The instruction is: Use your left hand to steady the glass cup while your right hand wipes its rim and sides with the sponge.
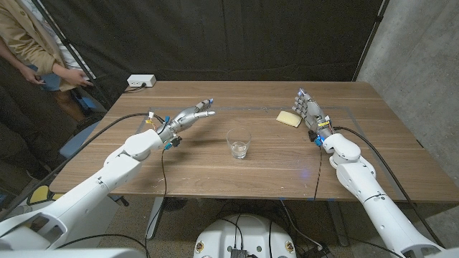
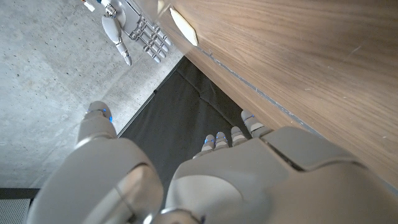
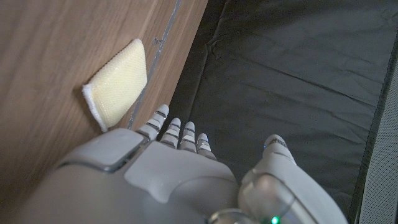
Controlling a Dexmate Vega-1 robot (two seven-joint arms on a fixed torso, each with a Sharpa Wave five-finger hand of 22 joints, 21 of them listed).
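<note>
Both hands (image 1: 192, 115) (image 1: 307, 107) empty, fingers spread; sponge (image 1: 289, 119) sits just beside the right fingers, so grab it flat, then the glass cup (image 1: 239, 143).

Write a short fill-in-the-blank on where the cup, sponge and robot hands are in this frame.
1. The sponge lies beside the ____ robot hand.
2. The cup stands ____ the two robot hands.
3. The left robot hand holds ____.

Missing words: right; between; nothing

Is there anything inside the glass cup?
The glass cup looks empty; only its clear bottom and the wooden table show through. A little water would be too hard to tell from here.
</note>
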